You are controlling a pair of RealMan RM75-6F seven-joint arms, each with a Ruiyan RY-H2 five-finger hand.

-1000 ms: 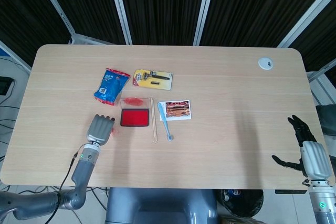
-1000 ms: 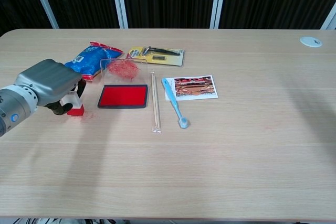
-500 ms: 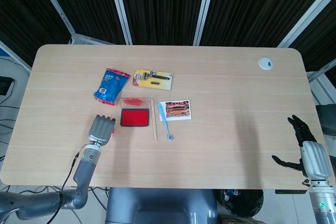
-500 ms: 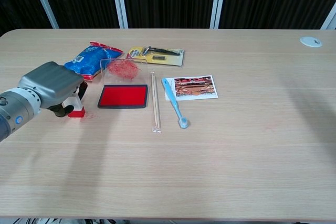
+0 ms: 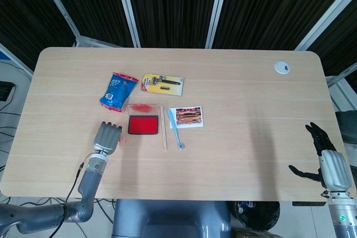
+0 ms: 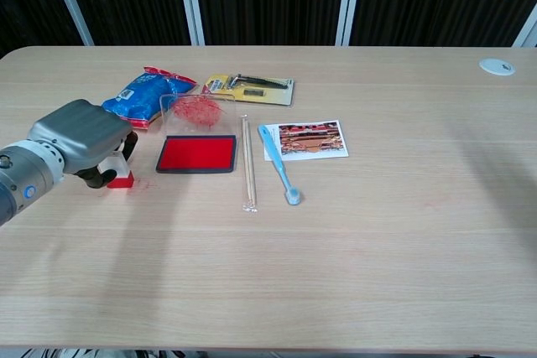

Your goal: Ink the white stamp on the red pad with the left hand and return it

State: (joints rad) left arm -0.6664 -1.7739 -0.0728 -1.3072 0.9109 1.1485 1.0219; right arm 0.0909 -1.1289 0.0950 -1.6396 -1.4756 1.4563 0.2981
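The white stamp (image 6: 120,175) with its red base stands on the table just left of the red ink pad (image 6: 198,153). My left hand (image 6: 80,136) covers it from the left, fingers curled around its body. In the head view the left hand (image 5: 107,136) hides the stamp, with the pad (image 5: 143,125) to its right. Faint red marks lie on the wood by the stamp. My right hand (image 5: 326,157) hangs off the table's right front corner, fingers spread and empty; the chest view does not show it.
Behind the pad lie its clear, ink-smeared lid (image 6: 195,109), a blue packet (image 6: 148,92) and a yellow razor card (image 6: 252,85). Right of the pad are a wrapped stick (image 6: 247,161), a blue toothbrush (image 6: 279,165) and a photo card (image 6: 312,139). A white grommet (image 6: 497,66) sits far right.
My left hand has barely moved, with the stamp staying under it on the table. The right hand has not moved.
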